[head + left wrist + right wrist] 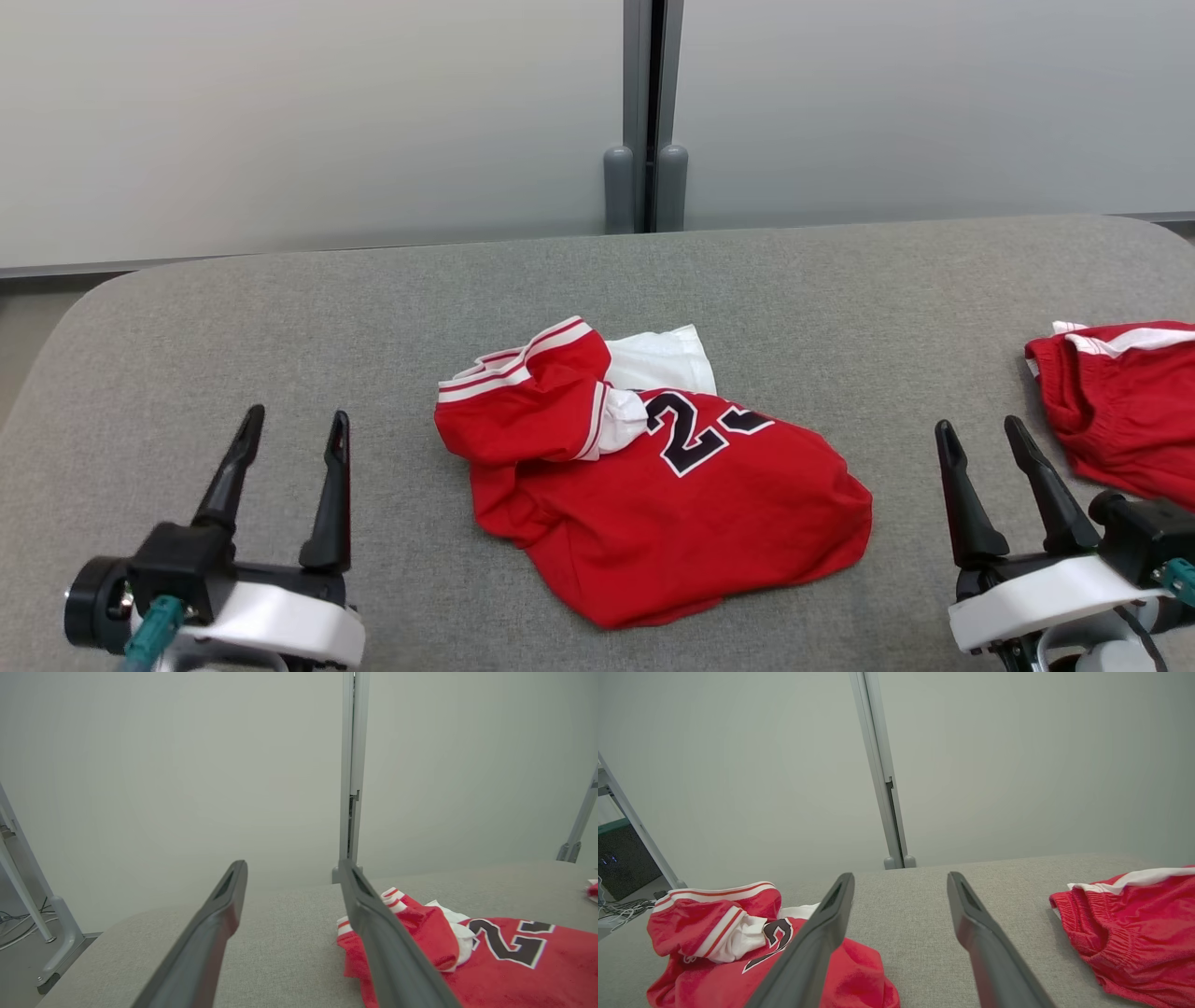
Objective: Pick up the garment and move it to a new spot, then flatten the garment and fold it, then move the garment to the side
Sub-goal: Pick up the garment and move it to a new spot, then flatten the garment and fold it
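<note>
The garment (672, 523) is soft, faintly fuzzy red cloth; the counter (280, 317) wears coarse, matt grey weave; the left hand (297, 414) has matt dark plastic fingers (327, 504)

Left end effector (297, 413) and right end effector (978, 425) low at either side, jaws wide apart, both empty

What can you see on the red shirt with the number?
The shirt is soft-looking red cloth with red-and-white striped trim, a white part showing, and a black number edged in white, partly hidden by a fold. It lies crumpled in the middle of the grey table, touching nothing else.
</note>
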You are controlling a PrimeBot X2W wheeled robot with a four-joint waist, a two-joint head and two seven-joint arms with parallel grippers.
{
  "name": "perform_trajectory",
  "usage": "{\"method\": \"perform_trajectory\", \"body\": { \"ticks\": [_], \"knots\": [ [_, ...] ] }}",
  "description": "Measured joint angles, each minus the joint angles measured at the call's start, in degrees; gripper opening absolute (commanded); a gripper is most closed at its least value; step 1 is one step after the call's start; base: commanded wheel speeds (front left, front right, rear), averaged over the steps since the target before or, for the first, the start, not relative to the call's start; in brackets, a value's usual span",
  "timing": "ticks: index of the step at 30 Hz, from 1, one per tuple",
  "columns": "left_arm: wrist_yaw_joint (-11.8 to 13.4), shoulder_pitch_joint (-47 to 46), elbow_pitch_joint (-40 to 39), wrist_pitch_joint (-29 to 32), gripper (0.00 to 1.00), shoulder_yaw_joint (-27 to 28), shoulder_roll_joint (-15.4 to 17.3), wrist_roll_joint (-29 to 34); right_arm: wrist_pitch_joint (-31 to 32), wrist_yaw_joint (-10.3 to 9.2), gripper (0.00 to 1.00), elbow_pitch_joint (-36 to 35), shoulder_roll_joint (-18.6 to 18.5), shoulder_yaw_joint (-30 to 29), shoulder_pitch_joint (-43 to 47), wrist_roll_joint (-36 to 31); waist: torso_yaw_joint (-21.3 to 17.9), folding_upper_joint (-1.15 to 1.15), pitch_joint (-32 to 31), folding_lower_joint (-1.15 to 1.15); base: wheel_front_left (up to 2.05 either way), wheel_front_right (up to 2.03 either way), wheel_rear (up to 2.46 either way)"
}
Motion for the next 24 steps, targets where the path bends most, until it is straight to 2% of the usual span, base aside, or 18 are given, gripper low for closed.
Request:
{"method": "perform_trajectory", "body": {
  "ticks": [4, 9, 18, 24],
  "knots": [
    [-0.1, 4.1, -2.2, 0.0, 1.0, 1.3, -3.4, 3.7, 0.0, 0.0, 1.0, 0.1, 0.3, -0.1, 0.9, 0.0, 0.1, 0.0, -0.4, 0.0, 0.0, 0.0, 0.0],
    [-2.1, 5.7, -2.4, 0.0, 1.0, 3.1, -6.6, 6.1, 0.0, 0.0, 1.0, 0.4, 0.5, 0.7, 1.5, 0.0, 0.3, 0.0, -0.8, 0.0, 0.0, 0.0, 0.0],
    [-5.3, 6.8, -1.9, 0.0, 1.0, 6.5, -9.5, 9.1, 0.0, 0.0, 1.0, 1.2, -0.2, 1.2, 1.5, 0.3, 0.2, 0.0, -0.6, 0.0, 0.0, 0.0, 0.0],
    [-6.9, 7.5, -1.8, 0.0, 1.0, 8.3, -11.3, 10.7, 1.1, 0.0, 1.0, 3.2, -0.9, 3.7, 0.8, 1.0, 0.8, 0.0, -0.3, 0.0, 0.0, 0.0, 0.0]
  ]
}}
